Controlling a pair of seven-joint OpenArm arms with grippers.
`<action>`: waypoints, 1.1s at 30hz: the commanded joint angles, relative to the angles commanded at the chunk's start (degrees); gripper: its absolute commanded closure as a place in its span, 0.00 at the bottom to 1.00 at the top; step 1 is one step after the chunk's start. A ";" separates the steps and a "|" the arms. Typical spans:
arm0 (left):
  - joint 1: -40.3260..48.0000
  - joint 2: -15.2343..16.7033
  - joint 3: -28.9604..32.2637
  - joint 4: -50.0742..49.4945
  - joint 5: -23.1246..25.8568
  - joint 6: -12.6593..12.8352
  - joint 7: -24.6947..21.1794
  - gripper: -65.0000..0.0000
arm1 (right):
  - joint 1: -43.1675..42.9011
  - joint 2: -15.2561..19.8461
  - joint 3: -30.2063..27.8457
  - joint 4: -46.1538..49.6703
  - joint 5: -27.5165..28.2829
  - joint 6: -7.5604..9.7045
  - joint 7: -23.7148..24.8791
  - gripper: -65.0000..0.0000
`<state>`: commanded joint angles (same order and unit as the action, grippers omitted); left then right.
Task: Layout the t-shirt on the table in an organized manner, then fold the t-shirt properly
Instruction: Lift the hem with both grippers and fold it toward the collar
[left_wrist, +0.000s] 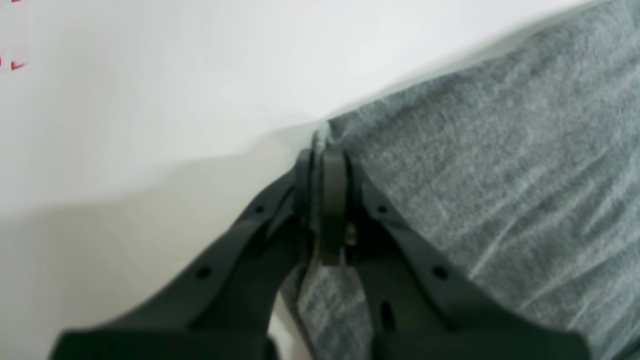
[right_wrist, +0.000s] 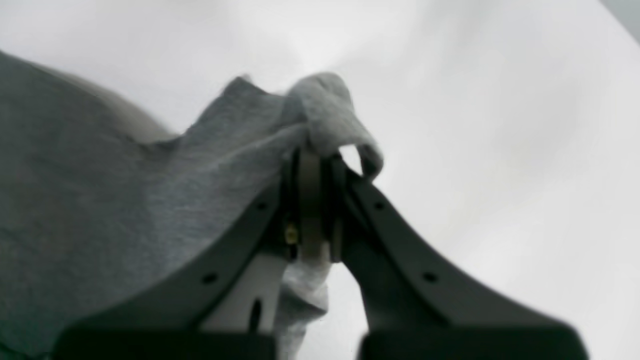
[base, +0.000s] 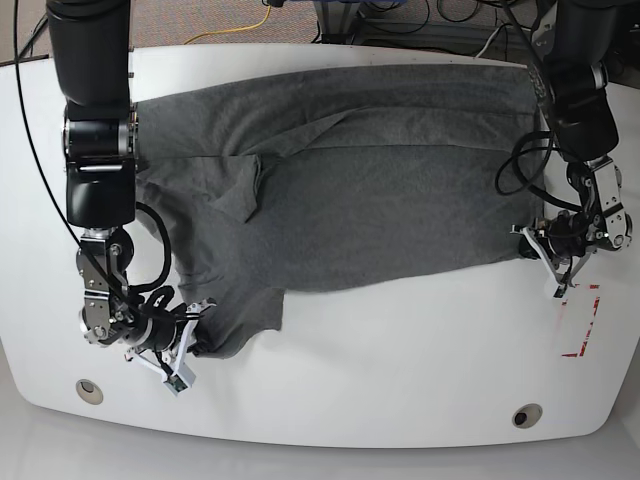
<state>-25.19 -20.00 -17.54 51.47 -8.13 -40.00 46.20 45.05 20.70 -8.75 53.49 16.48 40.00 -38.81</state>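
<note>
Dark heather-grey short-sleeved knit t-shirt (base: 360, 190) lies spread across the far half of the glossy white desk (base: 400, 370), still rumpled: a fold near the left of the base view and a flap hanging down toward the near edge.

Left pincer (left_wrist: 322, 160) is pressed together on the shirt's edge; cloth runs between the pads. Right pincer (right_wrist: 315, 160) is also clamped, pinching a bunched, curled corner of the cloth.

Risks, as I judge them:
- The right grip holds a rolled knot of fabric, not a flat hem. Pulling from there could drag the wad along or leave a twisted corner once released.
- The left grip is thin, right at the cloth's margin. A hard tug outward may let the knit slip free.
- The two arms pulling unevenly would skew the shirt, and the existing creases would set in rather than flatten.

What each view gives:
- Base view shows the whole layout, both arms, the red tape marks (base: 582, 325) and two grommet holes (base: 526, 415). It cannot show how the pads meet the cloth.
- Wrist views show exactly that, but nothing of the overall shape.
</note>
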 joint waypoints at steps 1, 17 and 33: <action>0.09 -0.09 0.00 0.00 0.00 0.00 0.00 1.00 | 0.62 0.00 -0.26 0.00 0.00 0.00 0.00 1.00; 3.16 -0.09 -0.09 15.82 0.00 0.00 5.19 1.00 | -0.26 0.44 -4.13 0.00 -0.09 0.00 0.26 1.00; 7.12 -0.09 -0.35 30.42 0.00 0.00 11.16 1.00 | -5.27 2.46 -3.96 9.32 0.35 0.00 -3.16 1.00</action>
<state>-18.07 -20.09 -17.89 81.89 -8.13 -40.00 57.36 39.78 23.16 -12.70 62.81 16.84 40.00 -41.98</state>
